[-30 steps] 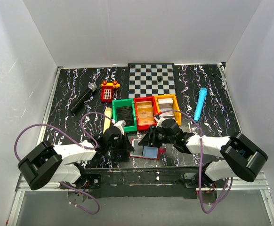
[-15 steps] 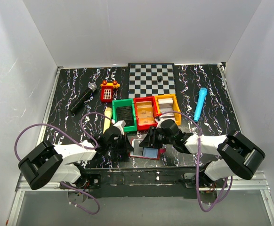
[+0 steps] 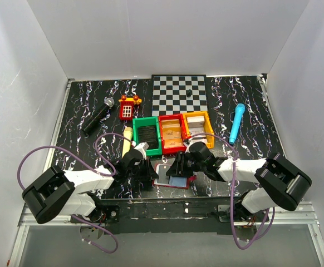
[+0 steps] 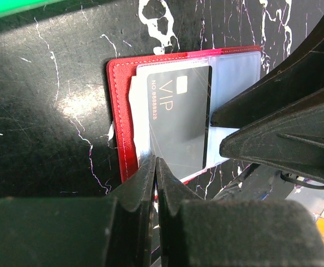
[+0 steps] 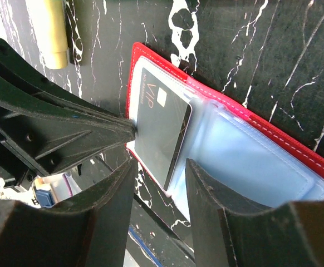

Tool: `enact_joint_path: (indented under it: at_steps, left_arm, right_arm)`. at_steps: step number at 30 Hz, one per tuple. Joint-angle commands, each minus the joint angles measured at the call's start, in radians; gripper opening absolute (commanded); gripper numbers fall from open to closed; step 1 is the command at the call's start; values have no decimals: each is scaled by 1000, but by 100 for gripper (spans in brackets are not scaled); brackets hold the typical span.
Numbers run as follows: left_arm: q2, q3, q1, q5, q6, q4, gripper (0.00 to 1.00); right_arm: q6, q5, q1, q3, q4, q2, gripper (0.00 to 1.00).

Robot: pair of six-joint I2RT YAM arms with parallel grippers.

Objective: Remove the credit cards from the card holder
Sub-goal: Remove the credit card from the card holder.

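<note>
Top external view: the right arm has come down toward the card holder [image 3: 176, 181], which lies open at the table's [image 3: 251, 153] near edge, and the left arm is unmoved. Now the right claw [image 5: 159, 165] stands half open over the edge of the dark VIP card [image 5: 161, 130]. The left claw [image 4: 155, 163], pinched narrow, rests its tips on the holder's red edge, so the pull looks close.

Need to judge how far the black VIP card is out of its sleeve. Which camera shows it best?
Left wrist: the VIP card lies face-on, its print legible and most of its outline visible against the card holder. Right wrist shows it foreshortened, at an angle. In top external it is too small to make out.
</note>
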Motion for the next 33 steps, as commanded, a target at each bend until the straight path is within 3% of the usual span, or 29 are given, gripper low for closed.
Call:
enact_joint_path:
  at_steps: [1, 14, 33]
  left_arm:
    - [-11, -15, 4, 3, 6, 11, 2]
    - [-8, -18, 4, 6, 0, 22, 1]
    - [-5, -18, 4, 24, -4, 46, 1]
  right_arm:
    - [-12, 6, 1, 21, -1, 13, 49]
    - [-40, 35, 2, 21, -24, -73, 49]
    - [-28, -14, 16, 45, 24, 23, 49]
